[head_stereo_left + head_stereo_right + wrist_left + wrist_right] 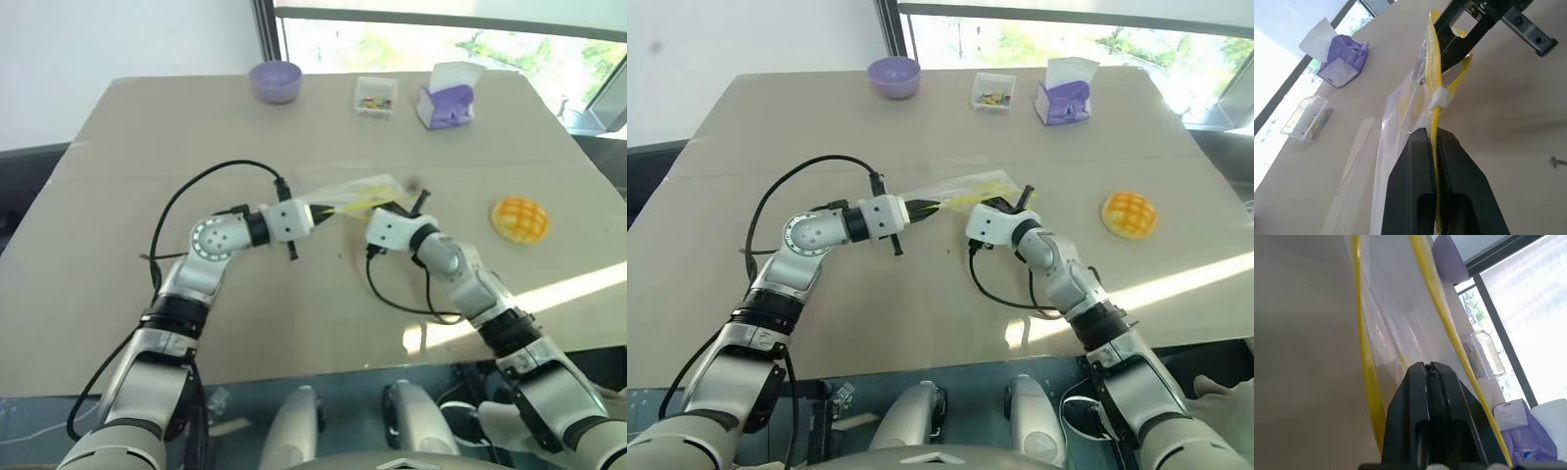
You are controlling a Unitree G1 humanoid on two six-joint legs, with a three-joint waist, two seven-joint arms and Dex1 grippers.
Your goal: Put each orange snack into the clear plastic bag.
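Clear plastic bag [355, 196] lay mid-table [118, 176]; orange snack [519, 218] to its right; bowl [275, 80], small box [375, 96], tissue box [447, 98] along far edge.

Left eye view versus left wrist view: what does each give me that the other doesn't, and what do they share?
Left eye view alone: the orange snack lying on the table, off to the robot's right of the bag, and the purple bowl at the far edge. Left wrist view alone: the left hand seen clamped on the yellow seal strip. Both: the clear plastic bag stretched between the left hand and the right hand, the tissue box and the small clear box.
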